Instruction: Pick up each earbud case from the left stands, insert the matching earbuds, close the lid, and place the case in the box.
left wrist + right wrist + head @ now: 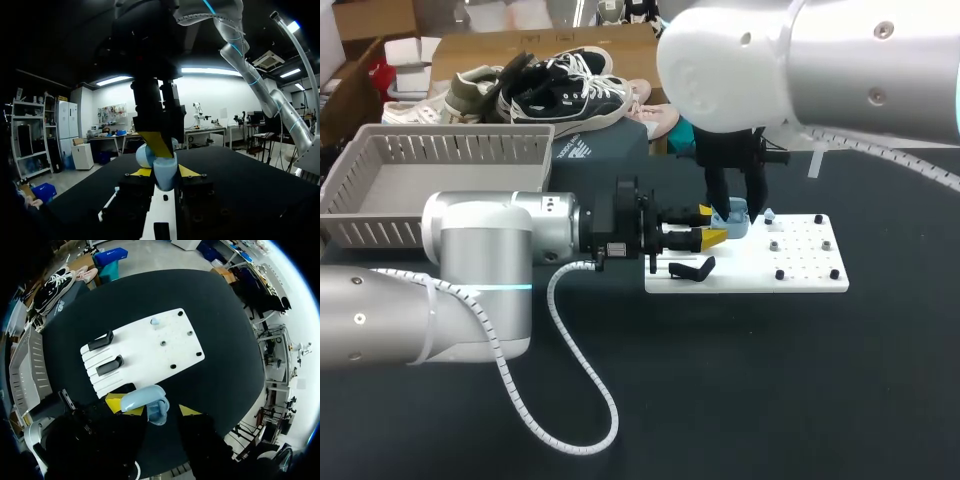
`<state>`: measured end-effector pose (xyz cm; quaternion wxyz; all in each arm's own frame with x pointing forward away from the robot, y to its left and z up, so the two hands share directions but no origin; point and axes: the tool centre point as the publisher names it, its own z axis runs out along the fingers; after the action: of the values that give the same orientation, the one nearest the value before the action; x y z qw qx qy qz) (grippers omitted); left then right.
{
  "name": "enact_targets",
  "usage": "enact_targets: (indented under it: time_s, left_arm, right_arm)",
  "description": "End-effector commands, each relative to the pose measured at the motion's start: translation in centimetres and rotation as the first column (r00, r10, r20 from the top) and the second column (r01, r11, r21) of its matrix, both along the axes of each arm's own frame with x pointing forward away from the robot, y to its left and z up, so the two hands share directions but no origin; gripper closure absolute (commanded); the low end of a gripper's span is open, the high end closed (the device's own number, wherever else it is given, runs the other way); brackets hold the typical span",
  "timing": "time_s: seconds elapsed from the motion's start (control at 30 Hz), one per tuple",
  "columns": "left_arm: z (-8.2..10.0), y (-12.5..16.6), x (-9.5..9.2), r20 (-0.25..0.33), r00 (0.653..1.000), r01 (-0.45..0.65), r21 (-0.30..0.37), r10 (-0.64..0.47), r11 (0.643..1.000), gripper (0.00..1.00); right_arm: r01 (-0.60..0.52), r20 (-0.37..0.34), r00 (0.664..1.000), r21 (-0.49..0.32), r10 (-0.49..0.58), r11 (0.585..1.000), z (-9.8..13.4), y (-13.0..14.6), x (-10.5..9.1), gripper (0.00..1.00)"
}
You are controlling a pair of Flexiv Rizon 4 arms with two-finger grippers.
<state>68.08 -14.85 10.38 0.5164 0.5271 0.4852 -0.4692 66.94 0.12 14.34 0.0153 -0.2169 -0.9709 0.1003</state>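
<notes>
**Case held open over the board, earbud waiting**

My left gripper (710,226) has its fingers closed on the pale blue earbud case (150,402). It holds the case off the worktop (770,400), just above the stand end of the white board (145,352). The case's lid (144,155) is tipped open.

My right gripper (152,407) hangs straight over the case with its fingers spread to either side. One yellow tip sits against the lid and the other shows a gap, so I read those fingers as open rather than gripping.

Two black stands (101,340) on the board are bare. A small pale blue piece, which I take for an earbud (155,320), sits at the far end of the board from the stands.

I judge this to be the insert-earbuds step. I cannot see into the case (the right arm's fingers hide its inside from my left wrist camera), so I cannot say how many buds are seated.

If that piece is the missing bud, the next move is for my right arm to fetch it and seat it. Otherwise, a gentle push shuts the lid while the left fingers hold firm. The grey box (450,150) waits well apart from the board, off beyond its stand end.
</notes>
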Motion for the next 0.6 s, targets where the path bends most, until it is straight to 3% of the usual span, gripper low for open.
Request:
enact_targets:
  time_s: [0.03,0.27,0.6]
  left_arm:
    - [0.0,-0.1,-0.2,0.001,1.0,-0.003,0.0,0.003,1.0,1.0]
    - [0.0,-0.1,-0.2,0.001,1.0,-0.003,0.0,0.003,1.0,1.0]
    - [0.0,-0.1,-0.2,0.001,1.0,-0.003,0.0,0.003,1.0,1.0]
  right_arm:
    - [0.004,0.016,1.0,0.026,-0.004,1.0,1.0,-0.6,-0.4,0.6]
    - [0.006,0.039,0.999,0.067,-0.008,0.998,2.7,-0.8,-1.1,0.59]
    - [-0.025,0.013,1.0,0.105,0.024,0.994,3.3,-0.4,-2.8,0.55]
